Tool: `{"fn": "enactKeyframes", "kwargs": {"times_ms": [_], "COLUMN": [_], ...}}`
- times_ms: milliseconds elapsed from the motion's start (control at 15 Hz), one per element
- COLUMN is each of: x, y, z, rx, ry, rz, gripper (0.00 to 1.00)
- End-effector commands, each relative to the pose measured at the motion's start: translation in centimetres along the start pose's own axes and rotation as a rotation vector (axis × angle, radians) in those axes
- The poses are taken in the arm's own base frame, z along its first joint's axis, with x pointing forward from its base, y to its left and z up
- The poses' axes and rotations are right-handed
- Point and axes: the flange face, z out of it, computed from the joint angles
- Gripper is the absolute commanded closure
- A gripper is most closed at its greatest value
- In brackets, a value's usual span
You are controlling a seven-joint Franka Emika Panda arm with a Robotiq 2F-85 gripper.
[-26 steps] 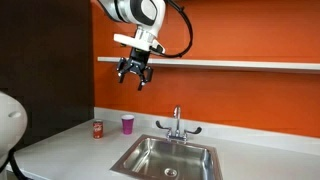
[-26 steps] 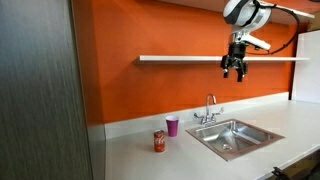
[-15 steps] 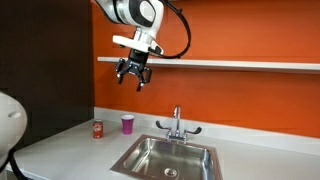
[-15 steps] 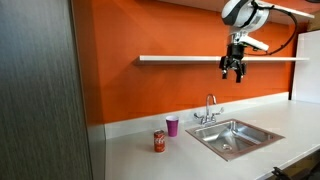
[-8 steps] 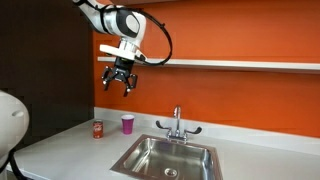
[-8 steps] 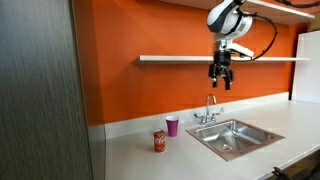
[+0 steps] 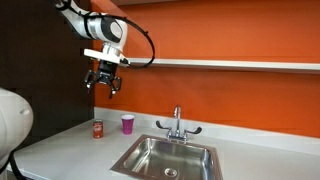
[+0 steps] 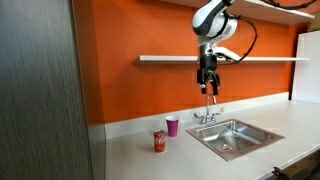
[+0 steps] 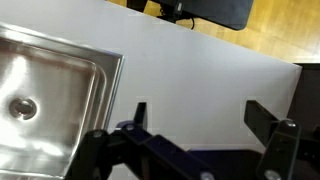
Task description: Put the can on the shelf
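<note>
The gripper (image 7: 103, 88) hangs high against the orange wall, just under the level of the shelf (image 7: 240, 65), its jaws spread wide with nothing between them. Far below it, the red can (image 7: 98, 130) stands upright on the white countertop (image 7: 60, 150), just left of the purple cup (image 7: 128, 124). The sink (image 7: 170, 158) lies to the right.

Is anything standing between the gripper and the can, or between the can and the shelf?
Nothing visible does. The open gripper hangs in free air, much higher than the can; the purple cup stands beside the can, not in the path. The wall up to the shelf is bare.
</note>
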Motion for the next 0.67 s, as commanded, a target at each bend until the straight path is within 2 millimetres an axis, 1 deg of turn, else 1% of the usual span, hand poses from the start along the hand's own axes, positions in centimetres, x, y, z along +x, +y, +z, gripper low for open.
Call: {"fn": "enactKeyframes", "kwargs": {"times_ms": [0, 200, 600], "x": [1.4, 2.7, 5.4], "y": [-1.4, -1.7, -0.8], "z": [0.9, 2.1, 5.4], "rx": [-0.016, -0.025, -0.046], "ry": [0.019, 0.037, 0.058], "rz": [-0.045, -0.057, -0.055], "gripper": [0.00, 0.00, 0.00]}}
